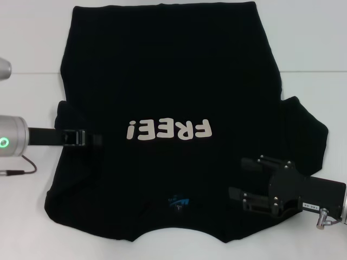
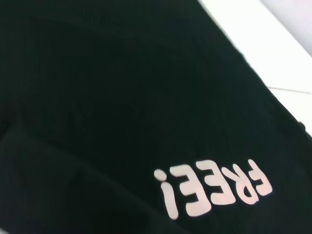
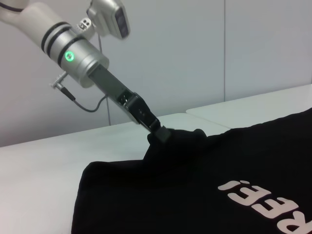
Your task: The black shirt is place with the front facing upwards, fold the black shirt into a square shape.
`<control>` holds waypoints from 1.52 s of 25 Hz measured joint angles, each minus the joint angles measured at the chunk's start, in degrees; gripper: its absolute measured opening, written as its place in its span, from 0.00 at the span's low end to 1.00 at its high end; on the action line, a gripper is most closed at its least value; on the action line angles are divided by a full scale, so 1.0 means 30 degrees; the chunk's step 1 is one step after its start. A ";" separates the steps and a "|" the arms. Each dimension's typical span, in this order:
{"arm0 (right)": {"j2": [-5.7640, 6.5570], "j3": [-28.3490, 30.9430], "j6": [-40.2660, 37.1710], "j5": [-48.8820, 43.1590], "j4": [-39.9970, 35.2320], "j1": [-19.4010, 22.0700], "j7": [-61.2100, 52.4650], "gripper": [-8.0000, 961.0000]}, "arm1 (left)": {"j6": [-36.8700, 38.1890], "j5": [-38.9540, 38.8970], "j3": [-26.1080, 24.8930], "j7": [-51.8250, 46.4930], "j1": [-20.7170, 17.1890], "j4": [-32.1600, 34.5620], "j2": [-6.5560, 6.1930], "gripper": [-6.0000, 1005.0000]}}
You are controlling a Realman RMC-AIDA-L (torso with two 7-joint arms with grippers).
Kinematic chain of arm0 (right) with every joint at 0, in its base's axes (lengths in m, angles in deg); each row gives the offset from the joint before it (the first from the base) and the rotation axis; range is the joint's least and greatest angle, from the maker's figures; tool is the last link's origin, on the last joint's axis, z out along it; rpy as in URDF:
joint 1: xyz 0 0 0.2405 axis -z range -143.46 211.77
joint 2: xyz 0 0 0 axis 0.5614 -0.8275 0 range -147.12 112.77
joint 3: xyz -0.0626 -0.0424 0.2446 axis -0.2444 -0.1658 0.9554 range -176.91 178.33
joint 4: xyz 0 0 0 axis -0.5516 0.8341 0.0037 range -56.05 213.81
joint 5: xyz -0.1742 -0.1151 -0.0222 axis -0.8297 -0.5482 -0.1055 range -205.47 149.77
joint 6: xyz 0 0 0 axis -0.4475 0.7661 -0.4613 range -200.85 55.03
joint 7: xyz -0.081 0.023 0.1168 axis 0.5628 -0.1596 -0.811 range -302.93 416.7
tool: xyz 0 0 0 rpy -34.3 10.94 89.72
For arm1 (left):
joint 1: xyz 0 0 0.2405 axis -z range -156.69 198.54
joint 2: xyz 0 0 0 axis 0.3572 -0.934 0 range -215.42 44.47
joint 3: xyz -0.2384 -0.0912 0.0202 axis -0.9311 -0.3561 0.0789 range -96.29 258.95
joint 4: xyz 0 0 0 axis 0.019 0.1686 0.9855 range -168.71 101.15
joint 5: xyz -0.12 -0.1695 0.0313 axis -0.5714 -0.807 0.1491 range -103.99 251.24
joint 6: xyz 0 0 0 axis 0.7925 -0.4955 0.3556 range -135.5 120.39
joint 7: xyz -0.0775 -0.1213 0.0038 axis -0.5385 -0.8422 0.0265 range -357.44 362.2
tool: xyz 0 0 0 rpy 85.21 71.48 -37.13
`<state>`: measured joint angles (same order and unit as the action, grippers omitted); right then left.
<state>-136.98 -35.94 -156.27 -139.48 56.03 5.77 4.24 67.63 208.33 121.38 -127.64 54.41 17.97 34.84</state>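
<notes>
Right gripper (image 1: 243, 181) spread open over the black shirt (image 1: 168, 81); left gripper (image 1: 89, 138) pinches its sleeve, folding barely begun.

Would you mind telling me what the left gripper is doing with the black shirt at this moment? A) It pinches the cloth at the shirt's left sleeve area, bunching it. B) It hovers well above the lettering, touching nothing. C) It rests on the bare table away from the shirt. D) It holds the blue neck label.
A: in the right wrist view the left gripper is shut on a raised bunch of the black shirt at its left side.
</notes>
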 joint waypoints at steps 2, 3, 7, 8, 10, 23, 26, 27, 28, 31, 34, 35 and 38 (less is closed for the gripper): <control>-0.0014 -0.0007 0.0012 0.0002 0.0000 0.0001 0.0000 0.83 | -0.0020 -0.0274 -0.0185 -0.1044 0.0341 -0.1334 -0.0371 0.00; -0.0022 -0.0009 0.0016 0.0003 0.0000 0.0001 0.0000 0.83 | 0.0065 -0.0667 -0.0392 -0.1360 0.0595 -0.2320 -0.0731 0.00; -0.0026 -0.0015 0.0041 0.0003 0.0001 0.0001 0.0017 0.83 | 0.0440 -0.2533 -0.1077 -0.1239 0.1051 -0.5703 -0.1954 0.09; -0.0028 -0.0009 0.0048 0.0003 0.0000 -0.0001 0.0019 0.83 | 0.0598 -0.2935 -0.1207 -0.1203 0.1054 -0.6302 -0.2224 0.11; -0.0027 0.0033 0.0068 0.0003 0.0000 0.0001 0.0022 0.83 | 0.1032 -0.3681 -0.1640 -0.1214 0.0989 -0.7299 -0.2860 0.18; -0.0028 -0.0047 0.0165 0.0004 0.0030 0.0120 -0.0001 0.83 | -0.1552 -0.3820 -0.2620 -0.3569 -0.0540 -0.8083 -0.3620 0.68; -0.0027 -0.0077 0.0165 0.0003 0.0031 0.0123 0.0000 0.83 | -0.2329 -0.3826 -0.2587 -0.3516 -0.0565 -0.8162 -0.3505 0.74; -0.0024 -0.0082 0.0166 0.0003 0.0030 0.0132 -0.0001 0.83 | -0.2491 -0.3828 -0.2590 -0.3505 -0.0561 -0.8193 -0.3458 0.76; -0.0018 -0.0085 0.0163 0.0004 0.0031 0.0136 0.0000 0.83 | -0.2551 -0.3828 -0.2588 -0.3485 -0.0532 -0.8234 -0.3397 0.78; 0.0000 -0.0072 0.0160 0.0003 0.0030 0.0142 -0.0001 0.83 | -0.2529 -0.3837 -0.2591 -0.3440 -0.0332 -0.8345 -0.3265 0.85; 0.0003 -0.0083 0.0163 -0.0003 0.0030 0.0146 -0.0001 0.83 | -0.2464 -0.3864 -0.2597 -0.3425 -0.0201 -0.8399 -0.3222 0.89; 0.0004 -0.0085 0.0162 -0.0009 0.0031 0.0146 -0.0001 0.83 | -0.2442 -0.3881 -0.2597 -0.3425 -0.0188 -0.8404 -0.3219 0.89; 0.0003 -0.0089 0.0162 -0.0021 0.0031 0.0146 0.0000 0.83 | -0.2448 -0.3895 -0.2591 -0.3425 -0.0164 -0.8416 -0.3219 0.89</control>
<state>-136.97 -36.20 -155.78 -139.54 56.12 6.21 4.24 60.28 196.65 113.61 -137.91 53.92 -7.28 25.18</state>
